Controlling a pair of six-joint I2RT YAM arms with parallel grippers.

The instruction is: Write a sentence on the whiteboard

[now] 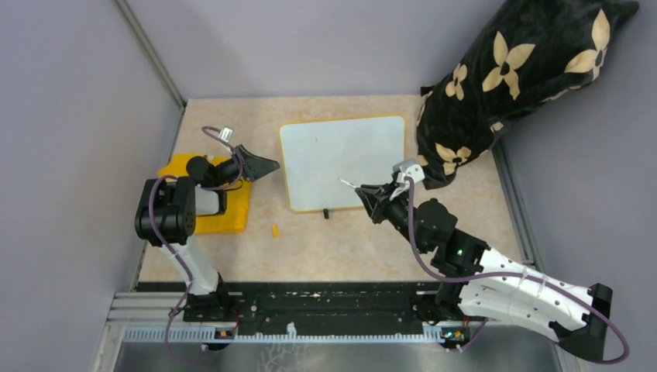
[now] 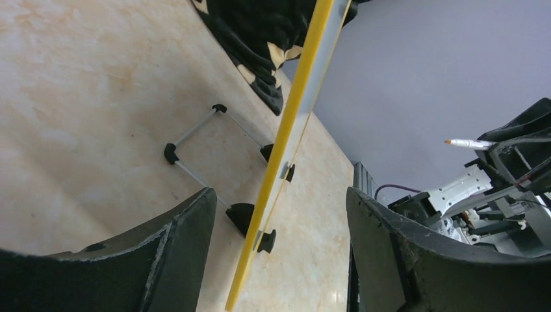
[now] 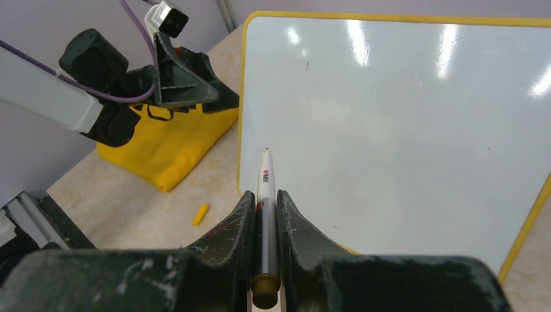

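The whiteboard (image 1: 341, 159) is white with a thin yellow rim and lies mid-table. No sentence shows on its face (image 3: 403, 117). My left gripper (image 1: 262, 164) is open at the board's left edge. In the left wrist view that yellow edge (image 2: 281, 153) runs between the fingers (image 2: 188, 227) with a gap on each side. My right gripper (image 1: 366, 191) is shut on a white marker (image 3: 265, 188). The marker's tip points over the board's lower part, near the middle of its width. I cannot tell if the tip touches.
A folded yellow cloth (image 1: 213, 205) lies under the left arm. A small yellow cap (image 1: 274, 229) rests on the table in front of the board. A black flowered pillow (image 1: 511, 70) leans at the back right. A wire stand (image 2: 195, 140) lies under the board.
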